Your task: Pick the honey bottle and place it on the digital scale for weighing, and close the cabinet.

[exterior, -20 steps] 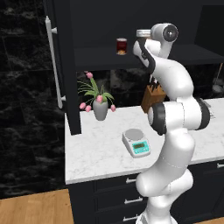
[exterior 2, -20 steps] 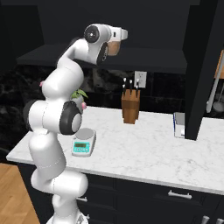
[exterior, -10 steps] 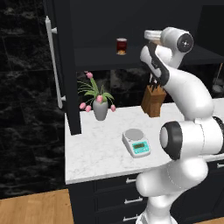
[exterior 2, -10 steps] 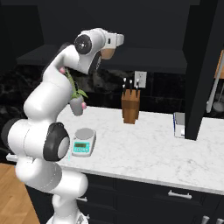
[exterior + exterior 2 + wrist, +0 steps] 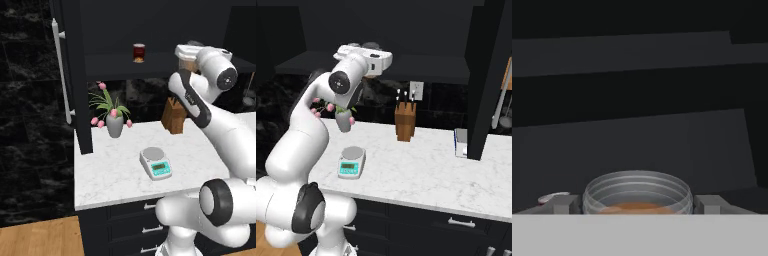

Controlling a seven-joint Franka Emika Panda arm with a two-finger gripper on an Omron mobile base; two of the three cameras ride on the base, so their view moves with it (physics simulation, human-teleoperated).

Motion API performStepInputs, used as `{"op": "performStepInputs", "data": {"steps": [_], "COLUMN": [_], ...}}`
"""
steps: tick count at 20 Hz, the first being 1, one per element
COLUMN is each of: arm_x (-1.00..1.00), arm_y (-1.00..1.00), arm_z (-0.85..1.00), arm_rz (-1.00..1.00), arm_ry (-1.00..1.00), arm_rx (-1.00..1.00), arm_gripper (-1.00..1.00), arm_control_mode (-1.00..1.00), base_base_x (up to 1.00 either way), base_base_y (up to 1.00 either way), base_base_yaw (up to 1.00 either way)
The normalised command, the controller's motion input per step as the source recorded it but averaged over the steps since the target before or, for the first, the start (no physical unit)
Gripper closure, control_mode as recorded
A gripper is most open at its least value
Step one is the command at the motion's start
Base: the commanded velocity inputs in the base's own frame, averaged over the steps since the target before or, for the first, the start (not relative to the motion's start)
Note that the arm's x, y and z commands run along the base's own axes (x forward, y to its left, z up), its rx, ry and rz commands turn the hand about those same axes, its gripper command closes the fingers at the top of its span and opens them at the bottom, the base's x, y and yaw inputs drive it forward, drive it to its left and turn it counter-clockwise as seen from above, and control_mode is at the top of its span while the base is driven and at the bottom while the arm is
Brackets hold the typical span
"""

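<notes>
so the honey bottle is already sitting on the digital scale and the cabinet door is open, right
Not quite. The left base view shows the digital scale with a bare plate. The honey bottle sits between the gripper fingers in the hand view, up at the cabinet shelf. The cabinet door is open, as you said.

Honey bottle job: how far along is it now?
Done: the honey bottle is picked up off the shelf. In hand: the gripper straddles the squat amber honey bottle with grey lid just in front of the dark navy cabinet. Left: the small white digital scale has a bare plate, and the cabinet door stands open.
</notes>
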Motion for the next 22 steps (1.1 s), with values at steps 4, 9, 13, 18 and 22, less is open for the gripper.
{"op": "performStepInputs", "data": {"steps": [4, 9, 13, 18, 22], "arm_x": [-1.00, -1.00, -0.86, -0.23, 0.02], "arm_y": [0.00, 0.00, 0.35, 0.36, 0.49], "arm_z": [0.15, -0.08, -0.50, -0.95, -0.98], "arm_rz": [0.11, 0.28, 0.25, 0.37, 0.41], "arm_ry": [0.27, 0.39, 0.18, 0.02, 0.00], "arm_rx": [0.00, -0.04, 0.00, 0.00, -0.04], "arm_gripper": [1.00, 1.00, 1.00, 1.00, 1.00], "arm_control_mode": [-1.00, -1.00, -1.00, -1.00, -1.00], "base_base_x": [0.00, 0.00, 0.00, 0.00, 0.00], "base_base_y": [0.00, 0.00, 0.00, 0.00, 0.00], "base_base_yaw": [0.00, 0.00, 0.00, 0.00, 0.00]}}
